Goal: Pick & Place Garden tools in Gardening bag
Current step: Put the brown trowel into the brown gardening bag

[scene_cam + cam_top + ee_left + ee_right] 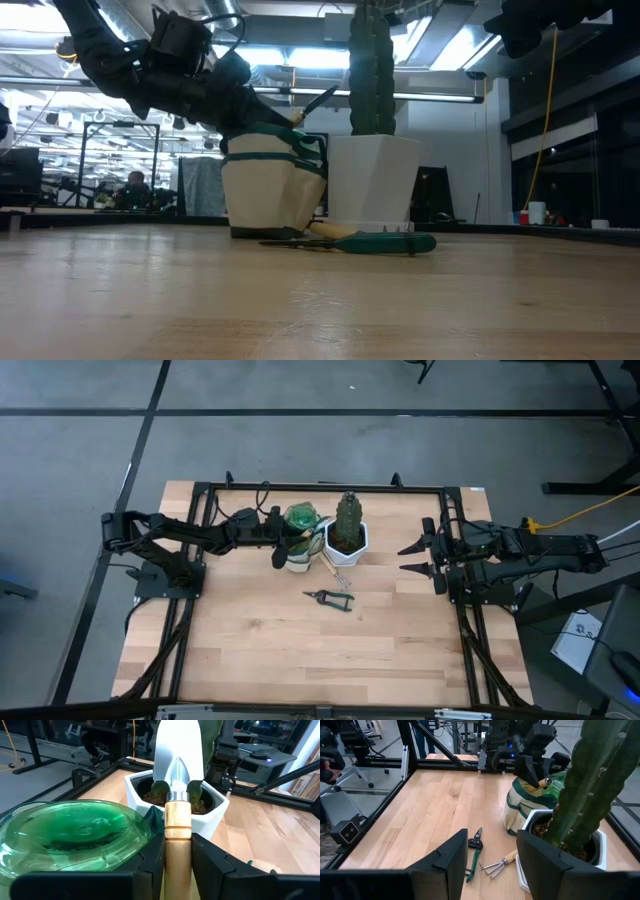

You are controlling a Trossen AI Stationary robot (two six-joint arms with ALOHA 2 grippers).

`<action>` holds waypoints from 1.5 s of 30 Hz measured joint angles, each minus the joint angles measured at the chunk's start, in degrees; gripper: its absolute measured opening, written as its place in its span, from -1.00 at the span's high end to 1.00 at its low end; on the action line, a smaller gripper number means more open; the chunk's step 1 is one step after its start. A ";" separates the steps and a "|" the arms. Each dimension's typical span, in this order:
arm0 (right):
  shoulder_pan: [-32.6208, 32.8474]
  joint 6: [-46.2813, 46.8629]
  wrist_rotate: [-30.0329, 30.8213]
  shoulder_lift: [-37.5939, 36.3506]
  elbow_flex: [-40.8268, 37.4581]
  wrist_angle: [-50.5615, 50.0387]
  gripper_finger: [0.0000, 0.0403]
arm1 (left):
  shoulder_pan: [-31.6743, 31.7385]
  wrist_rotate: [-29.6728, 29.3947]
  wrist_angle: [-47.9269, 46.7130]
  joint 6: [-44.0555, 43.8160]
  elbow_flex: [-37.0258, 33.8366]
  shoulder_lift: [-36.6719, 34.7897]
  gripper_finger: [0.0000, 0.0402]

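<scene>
Bag (pixel 298 556) holds spray bottle (pixel 300 517); left gripper (pixel 176 851) grips trowel (pixel 178 795).

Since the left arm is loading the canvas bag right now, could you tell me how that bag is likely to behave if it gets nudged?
The gardening bag looks like soft canvas, so its walls would probably give rather than resist. It already holds the spray bottle, which may steady it. The left gripper holds the trowel above it; a sideways bump could probably slide it toward the white pot alongside.
</scene>
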 joint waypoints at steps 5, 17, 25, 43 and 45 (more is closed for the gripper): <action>-0.01 -0.01 0.01 -0.01 0.02 0.00 0.15 | 0.00 0.02 -0.09 -0.09 0.00 -0.02 0.43; -0.02 -0.01 0.02 -0.01 0.01 0.00 0.15 | 0.04 1.62 -4.78 2.10 0.02 -3.57 0.09; -0.02 0.00 0.02 -0.02 0.00 0.00 0.15 | -0.24 0.68 -20.87 8.68 5.53 -3.61 0.02; 0.00 -0.02 0.01 -0.02 0.00 0.00 0.15 | -4.19 -9.60 -47.59 17.64 18.37 -4.48 0.69; -0.02 -0.02 0.02 0.00 0.02 0.00 0.15 | -4.44 -10.74 -49.21 18.44 19.25 -4.57 0.69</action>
